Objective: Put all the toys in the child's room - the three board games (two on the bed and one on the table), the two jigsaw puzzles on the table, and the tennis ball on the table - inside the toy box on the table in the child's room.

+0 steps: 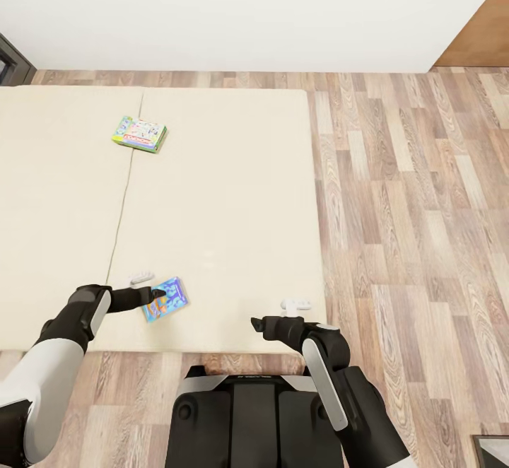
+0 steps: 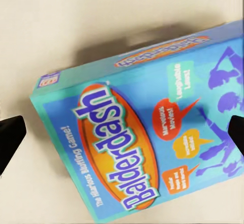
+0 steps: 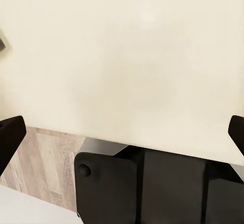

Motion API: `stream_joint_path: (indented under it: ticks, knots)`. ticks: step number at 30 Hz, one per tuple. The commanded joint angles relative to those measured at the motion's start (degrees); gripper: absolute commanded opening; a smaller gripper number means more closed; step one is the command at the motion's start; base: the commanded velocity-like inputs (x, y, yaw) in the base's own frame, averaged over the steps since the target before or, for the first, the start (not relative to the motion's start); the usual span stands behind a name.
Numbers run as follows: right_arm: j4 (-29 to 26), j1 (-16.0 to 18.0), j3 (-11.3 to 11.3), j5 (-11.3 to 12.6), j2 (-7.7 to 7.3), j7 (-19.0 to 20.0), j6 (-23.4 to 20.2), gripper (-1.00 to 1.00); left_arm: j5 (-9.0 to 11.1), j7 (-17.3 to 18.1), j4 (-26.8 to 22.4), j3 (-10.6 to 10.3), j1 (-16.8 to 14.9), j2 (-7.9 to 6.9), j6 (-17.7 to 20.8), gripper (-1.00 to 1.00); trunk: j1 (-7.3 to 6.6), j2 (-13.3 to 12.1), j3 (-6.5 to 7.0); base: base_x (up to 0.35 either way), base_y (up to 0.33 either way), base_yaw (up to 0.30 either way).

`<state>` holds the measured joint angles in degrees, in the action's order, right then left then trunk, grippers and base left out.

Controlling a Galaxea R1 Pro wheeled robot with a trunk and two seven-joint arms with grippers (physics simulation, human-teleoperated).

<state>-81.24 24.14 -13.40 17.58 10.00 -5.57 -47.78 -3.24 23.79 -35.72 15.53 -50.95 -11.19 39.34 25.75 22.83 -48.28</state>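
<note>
I am hovering my left gripper (image 2: 122,132), fingers spread wide and holding nothing, directly over the blue Balderdash board game (image 1: 164,299) lying flat on the beige bed (image 1: 233,199). My right gripper (image 1: 283,316) is also hanging open and empty above the mattress edge, while the green-edged board game (image 1: 140,133) is lying well beyond both.

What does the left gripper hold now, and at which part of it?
Nothing yet. The left gripper is open above the blue board game on the bed, fingertips apart on either side.
</note>
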Motion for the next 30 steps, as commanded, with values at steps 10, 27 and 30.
stream_joint_path:
  ticks: [10, 27, 30]
  knots:
    - [-0.1, 0.0, -0.1, 0.6, 0.00, -0.6, -0.2, 1.00, -0.5, 0.4, -0.1, 0.2, 0.0, 0.03, -0.9, 1.00, 0.03, 0.1, -0.06, 0.000, 0.000, 0.000]
    - [-0.3, 0.0, -0.4, 0.3, 0.00, -0.8, -0.3, 1.00, -0.5, 0.2, 0.2, 0.1, 0.0, 0.02, -1.0, 1.00, 0.03, 0.1, -0.19, 0.000, 0.000, 0.000]
    - [-0.3, 0.0, -0.4, 0.3, 0.00, -0.8, -0.3, 1.00, -0.5, 0.2, 0.3, 0.1, 0.0, 0.02, -1.0, 1.00, 0.03, 0.1, -0.38, 0.000, 0.000, 0.000]
